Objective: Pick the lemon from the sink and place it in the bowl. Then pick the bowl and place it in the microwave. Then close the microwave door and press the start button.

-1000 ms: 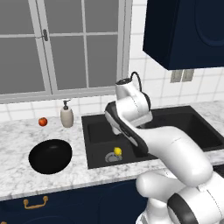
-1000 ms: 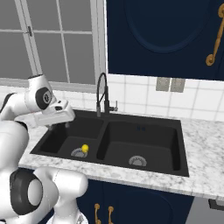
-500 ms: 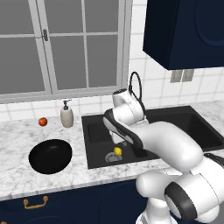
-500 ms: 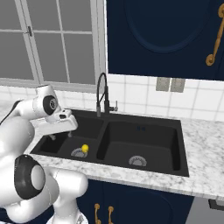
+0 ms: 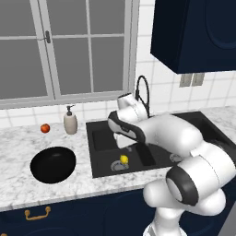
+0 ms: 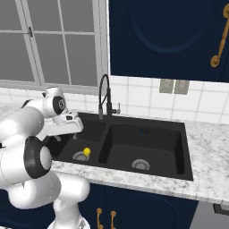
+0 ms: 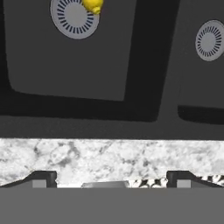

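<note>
we hold our gripper [image 7: 111,175] over the sink [image 5: 103,140], jaws spread wide and empty, ready to descend. the lemon [image 5: 123,159] lies by the left basin's drain; the bowl [image 5: 53,164] waits on the worktop [image 5: 18,138].

Open space above the left basin of the black matte double-basin sink [image 6: 147,147]. The small yellow lemon [image 6: 86,151] sits at the silver drain's [image 6: 81,155] two o'clock edge, unblocked. The black coiled-spring faucet [image 6: 104,96] rises at twelve o'clock, behind the divider.
</note>
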Controlling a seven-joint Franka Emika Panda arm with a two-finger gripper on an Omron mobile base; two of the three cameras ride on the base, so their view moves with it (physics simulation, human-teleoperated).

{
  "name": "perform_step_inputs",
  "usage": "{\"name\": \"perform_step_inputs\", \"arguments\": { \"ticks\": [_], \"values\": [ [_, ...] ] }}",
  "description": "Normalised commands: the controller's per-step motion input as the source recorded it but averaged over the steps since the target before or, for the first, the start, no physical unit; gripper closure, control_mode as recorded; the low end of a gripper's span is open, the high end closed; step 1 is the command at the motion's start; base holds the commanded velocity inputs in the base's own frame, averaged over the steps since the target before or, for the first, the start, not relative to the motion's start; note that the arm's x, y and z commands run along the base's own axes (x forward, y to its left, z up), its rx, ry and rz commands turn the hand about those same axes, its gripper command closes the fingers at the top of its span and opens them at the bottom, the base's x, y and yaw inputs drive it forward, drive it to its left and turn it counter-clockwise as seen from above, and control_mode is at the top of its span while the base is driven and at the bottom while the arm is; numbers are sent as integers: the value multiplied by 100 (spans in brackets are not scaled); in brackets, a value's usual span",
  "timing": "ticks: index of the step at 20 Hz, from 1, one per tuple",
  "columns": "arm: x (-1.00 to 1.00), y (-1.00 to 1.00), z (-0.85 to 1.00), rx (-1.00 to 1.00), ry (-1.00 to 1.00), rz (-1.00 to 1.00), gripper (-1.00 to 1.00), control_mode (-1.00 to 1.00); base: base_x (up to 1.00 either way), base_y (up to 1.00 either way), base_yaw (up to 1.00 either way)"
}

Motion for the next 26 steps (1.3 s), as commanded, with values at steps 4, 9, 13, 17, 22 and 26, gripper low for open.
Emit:
{"name": "perform_step_inputs", "arguments": {
  "ticks": [4, 9, 13, 17, 22, 26],
  "values": [
    [11, 0, -27, 0, 0, -2, -100, -100, 0, 0, 0],
    [5, 0, -40, 0, 0, -2, -100, -100, 0, 0, 0],
    [20, 0, -31, -2, -3, -1, -100, -100, 0, 0, 0],
    [30, 0, -35, -2, -1, 0, -100, -100, 0, 0, 0],
    [25, 0, -39, -3, 0, 0, -100, -100, 0, 0, 0],
    [14, 0, -30, 0, 0, 0, -100, -100, 0, 0, 0]
  ]
}}
